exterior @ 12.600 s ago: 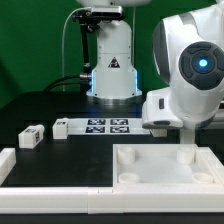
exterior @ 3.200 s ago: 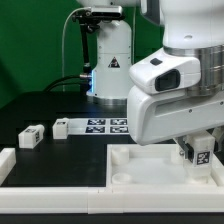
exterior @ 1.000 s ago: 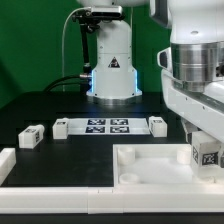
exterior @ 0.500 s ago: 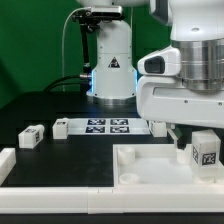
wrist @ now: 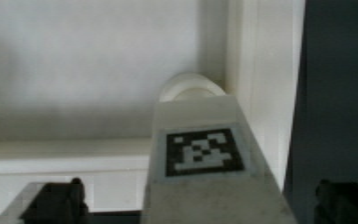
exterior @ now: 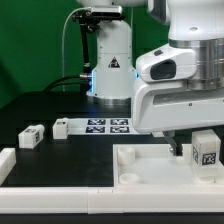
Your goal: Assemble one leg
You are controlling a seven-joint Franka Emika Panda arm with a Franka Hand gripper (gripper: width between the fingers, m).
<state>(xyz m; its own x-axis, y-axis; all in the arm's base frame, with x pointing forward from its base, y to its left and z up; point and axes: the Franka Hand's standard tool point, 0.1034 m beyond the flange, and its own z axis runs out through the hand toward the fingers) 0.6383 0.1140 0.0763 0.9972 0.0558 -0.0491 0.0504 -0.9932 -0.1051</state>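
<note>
A leg (exterior: pixel 207 152), a small white block with a square tag facing the camera, stands upright over the near corner of the large white square panel (exterior: pixel 150 168) at the exterior view's right. My gripper (exterior: pixel 204 138) hangs over it from above. In the wrist view the leg (wrist: pixel 204 150) rises between my two dark fingertips (wrist: pixel 53 200), with a strip of pale panel (wrist: pixel 87 60) showing between the left finger and the leg only. The gripper (wrist: pixel 199 203) is open around the leg. Whether the leg's foot sits in the panel is hidden.
Two more legs (exterior: pixel 31 136) (exterior: pixel 60 127) lie on the black table at the exterior view's left. The marker board (exterior: pixel 107 125) lies behind the panel. A white rimmed part (exterior: pixel 6 160) sits at the near left edge. The robot base (exterior: pixel 112 70) stands at the back.
The arm's wrist and hand have turned round over the leg and risen. The leg has been set down on the panel and let go, with the same tag face showing.
</note>
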